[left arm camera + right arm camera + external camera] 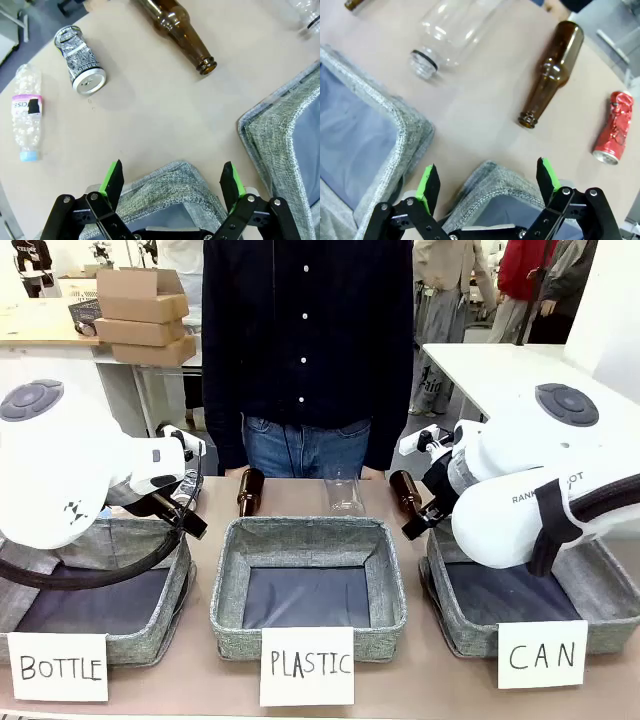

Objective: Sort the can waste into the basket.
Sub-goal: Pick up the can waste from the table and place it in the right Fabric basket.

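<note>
Both red can (614, 127) and grey can (80, 60) lie on counter (165, 110), not in basket (455, 625). Right pincer (487, 182) wide, empty; red can at its 2 o'clock, bottle (552, 75) near, could get bumped. Left pincer (170, 182) wide, empty; grey can at its 11 o'clock, might roll.

The left arm (60, 460) and right arm (540, 490) sit hunched low at either side, wrists turned inward. The left gripper (173, 175) points downward, fingers spread wide and empty; the right gripper (487, 172) likewise.
</note>
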Robot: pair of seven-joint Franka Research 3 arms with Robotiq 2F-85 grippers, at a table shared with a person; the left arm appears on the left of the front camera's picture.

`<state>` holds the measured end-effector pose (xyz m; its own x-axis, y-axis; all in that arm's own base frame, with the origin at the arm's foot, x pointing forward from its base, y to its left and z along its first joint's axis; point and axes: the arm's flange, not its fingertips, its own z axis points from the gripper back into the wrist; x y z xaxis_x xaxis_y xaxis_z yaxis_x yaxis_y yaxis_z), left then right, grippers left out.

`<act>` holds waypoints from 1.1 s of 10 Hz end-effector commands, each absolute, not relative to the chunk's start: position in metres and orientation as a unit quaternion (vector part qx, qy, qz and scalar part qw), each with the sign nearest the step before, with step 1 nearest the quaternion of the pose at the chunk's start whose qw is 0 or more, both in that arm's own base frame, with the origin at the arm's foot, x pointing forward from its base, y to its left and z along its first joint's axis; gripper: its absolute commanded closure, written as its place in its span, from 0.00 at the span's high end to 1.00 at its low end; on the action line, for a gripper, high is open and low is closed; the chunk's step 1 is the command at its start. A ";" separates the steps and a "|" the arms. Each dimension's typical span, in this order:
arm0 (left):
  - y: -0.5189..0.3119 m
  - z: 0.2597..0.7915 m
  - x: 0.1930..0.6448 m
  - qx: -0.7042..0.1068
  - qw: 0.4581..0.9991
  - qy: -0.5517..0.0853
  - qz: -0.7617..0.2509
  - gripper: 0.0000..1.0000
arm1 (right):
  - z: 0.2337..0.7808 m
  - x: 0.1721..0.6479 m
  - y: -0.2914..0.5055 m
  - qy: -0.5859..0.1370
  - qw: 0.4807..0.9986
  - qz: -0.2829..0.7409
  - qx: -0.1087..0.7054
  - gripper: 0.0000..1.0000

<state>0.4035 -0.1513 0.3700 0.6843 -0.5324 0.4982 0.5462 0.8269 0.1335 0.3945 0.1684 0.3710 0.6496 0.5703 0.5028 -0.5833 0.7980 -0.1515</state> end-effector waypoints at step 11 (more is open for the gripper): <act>-0.162 0.427 0.385 -0.031 0.925 -0.272 -0.265 1.00 | 0.455 0.377 0.178 -0.314 0.915 0.252 0.033 1.00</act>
<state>0.4016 -0.1543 0.3825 0.6879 -0.5194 0.5069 0.5380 0.8337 0.1242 0.3930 0.1707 0.4057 0.6564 0.5169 0.5495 -0.5413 0.8300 -0.1342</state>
